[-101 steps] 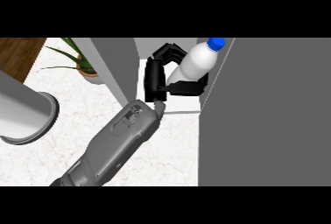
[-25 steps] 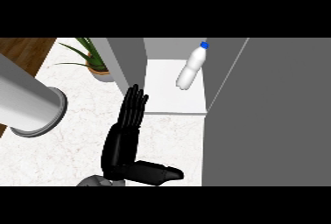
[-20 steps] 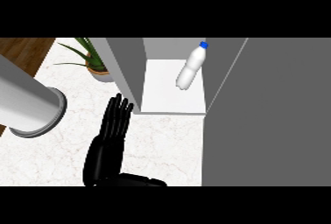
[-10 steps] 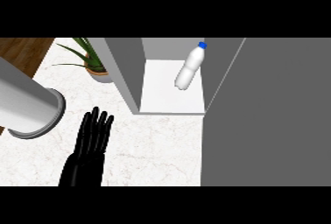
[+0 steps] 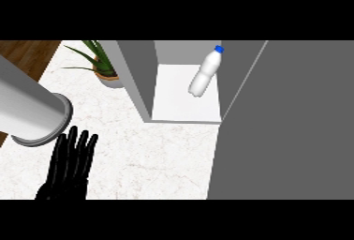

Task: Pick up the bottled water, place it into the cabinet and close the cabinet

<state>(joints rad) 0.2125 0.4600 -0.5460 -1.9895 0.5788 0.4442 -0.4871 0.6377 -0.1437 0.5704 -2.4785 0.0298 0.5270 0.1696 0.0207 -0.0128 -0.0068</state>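
White plastic water bottle with blue cap (image 5: 204, 77) sits inside the grey cabinet (image 5: 138, 79) at twelve o'clock, so closing comes next: the black right hand (image 5: 66, 180), empty at seven o'clock with fingers straight and slightly spread, looks to need a push on the grey door (image 5: 290, 122) at three o'clock.

No readable text, labels, brands or numbers anywhere in view. The bottled water (image 5: 203, 77) shows a plain white body and a blue cap. If it carries any print, that is probably too small to make out from here. The cabinet (image 5: 138, 79) panels are plain grey, with no markings.
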